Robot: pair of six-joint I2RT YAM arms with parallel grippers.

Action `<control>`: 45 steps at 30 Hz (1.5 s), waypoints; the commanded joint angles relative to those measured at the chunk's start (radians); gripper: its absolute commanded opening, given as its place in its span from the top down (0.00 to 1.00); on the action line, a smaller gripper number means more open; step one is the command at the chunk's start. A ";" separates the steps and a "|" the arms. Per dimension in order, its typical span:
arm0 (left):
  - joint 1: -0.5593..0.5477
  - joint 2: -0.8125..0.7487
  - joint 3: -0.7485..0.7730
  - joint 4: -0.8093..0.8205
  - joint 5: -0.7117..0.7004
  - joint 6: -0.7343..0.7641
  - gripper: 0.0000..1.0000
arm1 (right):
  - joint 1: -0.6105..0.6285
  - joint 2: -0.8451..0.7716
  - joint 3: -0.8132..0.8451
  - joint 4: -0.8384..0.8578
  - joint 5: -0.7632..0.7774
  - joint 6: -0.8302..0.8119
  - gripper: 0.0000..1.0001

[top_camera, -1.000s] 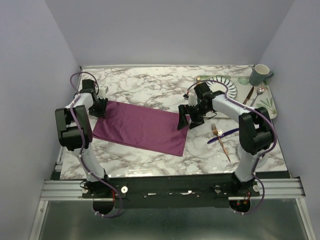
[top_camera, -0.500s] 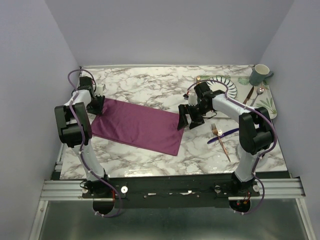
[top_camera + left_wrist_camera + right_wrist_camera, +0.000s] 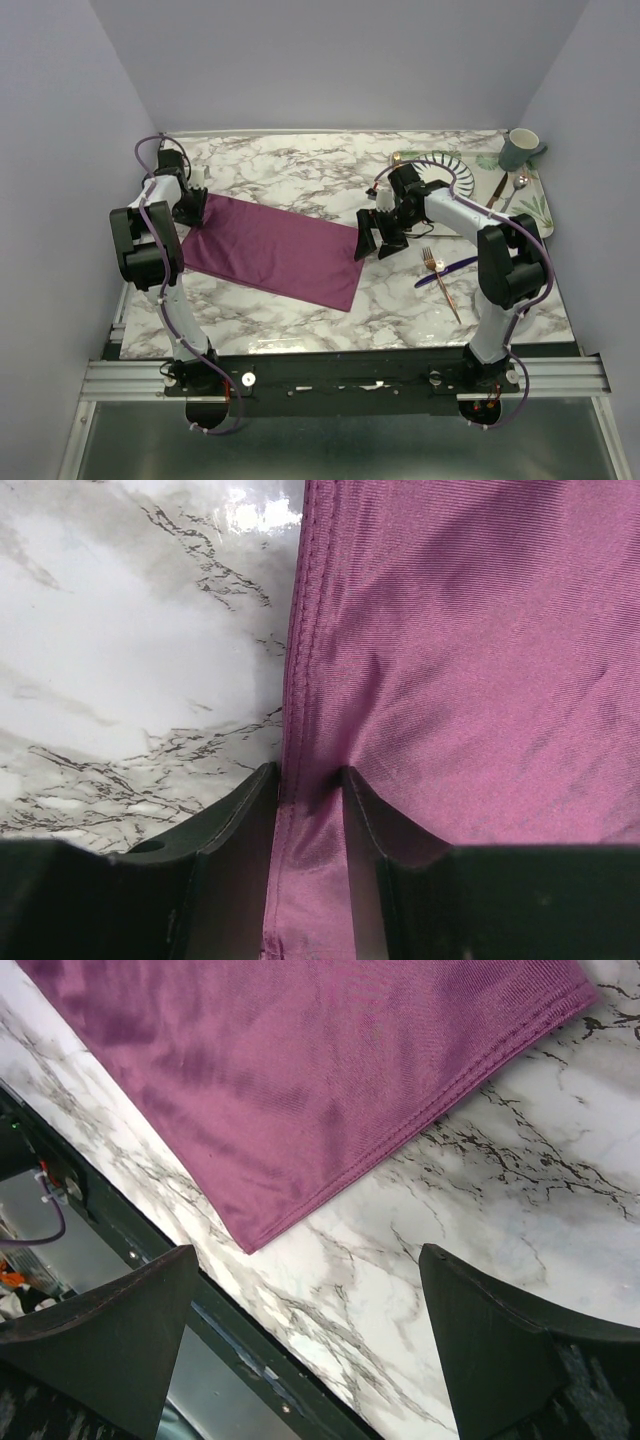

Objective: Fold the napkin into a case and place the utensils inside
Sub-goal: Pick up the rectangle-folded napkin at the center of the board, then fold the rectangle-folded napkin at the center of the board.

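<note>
Napkin [image 3: 275,255] lies flat on the surface [image 3: 300,180], folded to a long skewed rectangle with its near-right corner toward us. We judge it isn't a case yet. Handling call:
- The cloth is thin and satin-like, so we expect it to be light, limp and slippery on the marble. It will likely slide rather than hold a crease.
- Best hold is the stitched hem or a corner, pinched low. The right wrist view shows stacked hem lines at the edge, so we take it as more than one layer and should catch them all.

Fork [image 3: 450,300] and knife [image 3: 462,265] lie crossed on bare marble to the right of the napkin, apart from it. Both are slim, stiff and flat, so we'd pinch across the shaft.

Right arm comes in from the right with its elbow folded. Right gripper [image 3: 378,238] hovers over the napkin's right short edge, jaws wide [image 3: 308,1260], and holds nothing.

Left arm reaches far along the left side. Left gripper [image 3: 192,207] is down at the far-left corner. Its jaws are narrow [image 3: 310,780] and pinched on the hem, and the cloth puckers at the fingertips.

Farthest right is the tray [image 3: 535,215] with a plate [image 3: 450,170] and mug [image 3: 518,150], not in play.
</note>
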 commanded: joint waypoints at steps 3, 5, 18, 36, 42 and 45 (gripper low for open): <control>0.011 0.059 0.002 -0.013 0.023 -0.002 0.66 | 0.006 0.023 0.020 -0.024 -0.028 -0.006 0.00; 0.012 0.055 -0.001 -0.010 0.039 0.003 0.77 | 0.008 0.026 0.024 -0.024 -0.029 -0.008 0.00; -0.054 -0.157 -0.018 -0.030 0.070 -0.023 1.00 | 0.006 0.043 0.011 -0.021 -0.059 -0.002 0.00; -0.449 -0.309 -0.153 -0.139 0.297 -0.181 1.00 | 0.006 0.075 -0.046 -0.042 -0.088 -0.023 0.00; -0.569 -0.303 -0.218 -0.010 0.455 -0.406 0.98 | 0.005 0.089 -0.054 -0.037 -0.095 -0.021 0.00; -0.591 -0.261 -0.216 0.035 0.503 -0.498 0.92 | 0.005 0.100 -0.052 -0.034 -0.108 -0.015 0.00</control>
